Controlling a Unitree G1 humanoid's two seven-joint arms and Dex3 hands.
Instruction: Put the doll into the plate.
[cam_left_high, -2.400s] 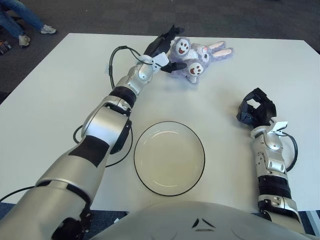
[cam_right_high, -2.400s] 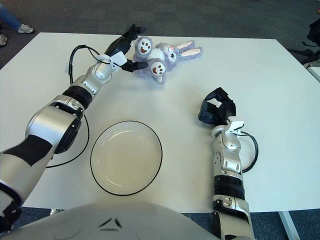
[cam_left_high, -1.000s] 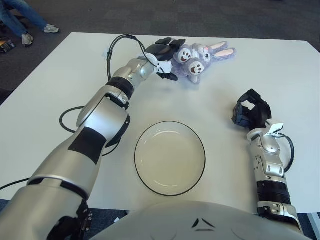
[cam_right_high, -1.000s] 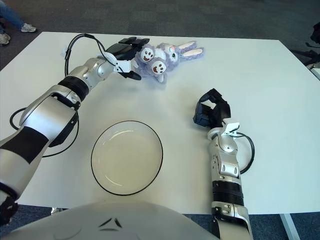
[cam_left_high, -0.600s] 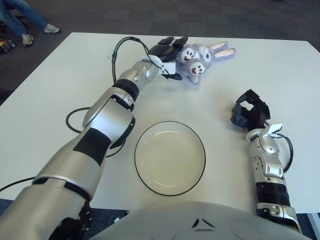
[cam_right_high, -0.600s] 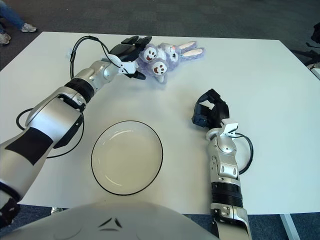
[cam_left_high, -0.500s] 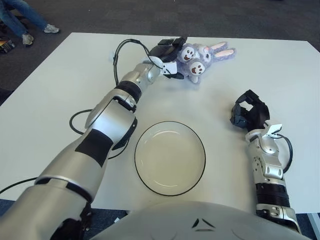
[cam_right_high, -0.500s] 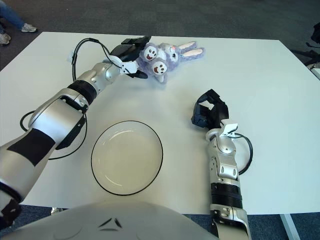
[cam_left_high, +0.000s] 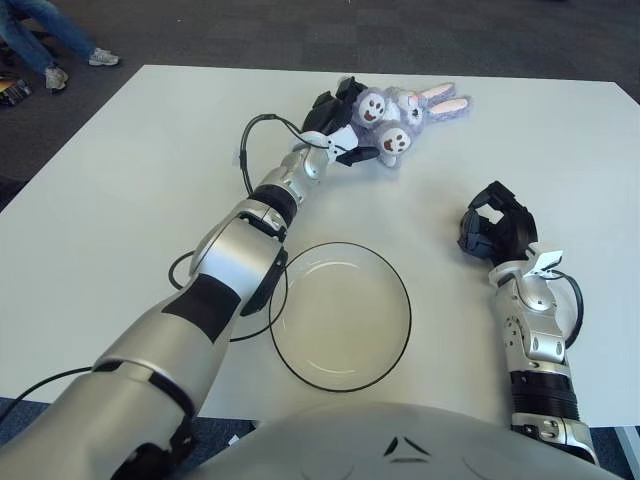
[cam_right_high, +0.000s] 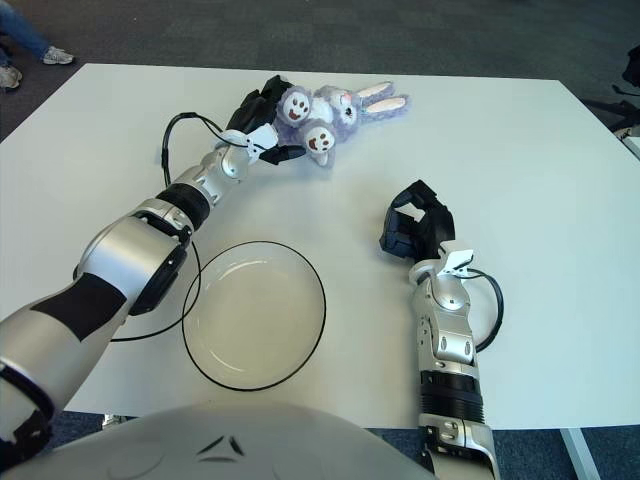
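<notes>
The doll (cam_left_high: 405, 112) is a purple plush rabbit with pink ears, lying at the far middle of the white table. My left hand (cam_left_high: 338, 122) is stretched out to the doll's left end, with fingers curled over and under its body. The doll still rests on the table. The plate (cam_left_high: 340, 316), a white dish with a dark rim, sits empty near the front edge, well short of the doll. My right hand (cam_left_high: 495, 226) rests on the table to the right of the plate, fingers curled and holding nothing.
The white table (cam_left_high: 120, 190) ends at dark carpet along its far edge, just behind the doll. A black cable (cam_left_high: 250, 150) loops beside my left forearm. A person's legs (cam_left_high: 40, 45) are at the far left, off the table.
My left hand has turned and moved down against the doll, and its fingers have gone from spread to partly closed on it. The right hand has drifted slightly left.
</notes>
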